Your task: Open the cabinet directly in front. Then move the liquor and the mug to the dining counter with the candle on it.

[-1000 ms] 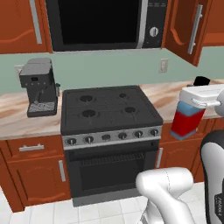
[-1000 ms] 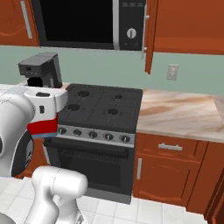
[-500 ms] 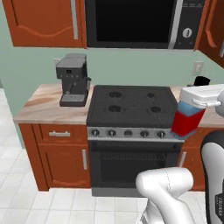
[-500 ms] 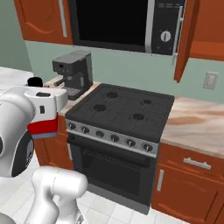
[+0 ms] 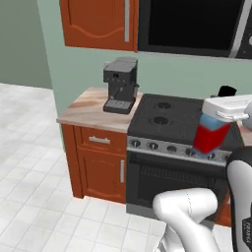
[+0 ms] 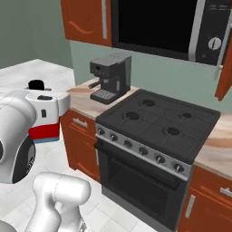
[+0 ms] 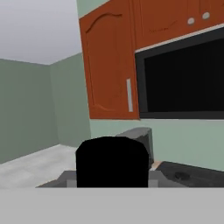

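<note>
The liquor (image 5: 210, 136), a squarish bottle with a blue upper body, red band and black cap, hangs upright in front of the stove. My gripper (image 5: 215, 124) is shut on it just below the cap. The right base view shows the bottle's red band and blue base (image 6: 44, 132) under my white hand, with the black cap (image 6: 36, 84) above. In the hand view the black cap (image 7: 112, 161) sits between my gripper's (image 7: 112, 177) fingers. A cabinet door (image 6: 224, 68) stands swung open at the right edge. The mug, the dining counter and the candle are out of view.
A black stove (image 5: 173, 116) with an oven stands under a dark microwave (image 5: 192, 23). A grey coffee machine (image 5: 119, 84) sits on the marble worktop (image 5: 86, 110) left of it. A shut wall cabinet (image 5: 98, 22) hangs above. White tiled floor (image 5: 29, 162) spreads to the left.
The whole picture has shifted: the base has turned left, so stove and coffee machine slid right. The bottle stays in my gripper at the same place relative to the arm.
</note>
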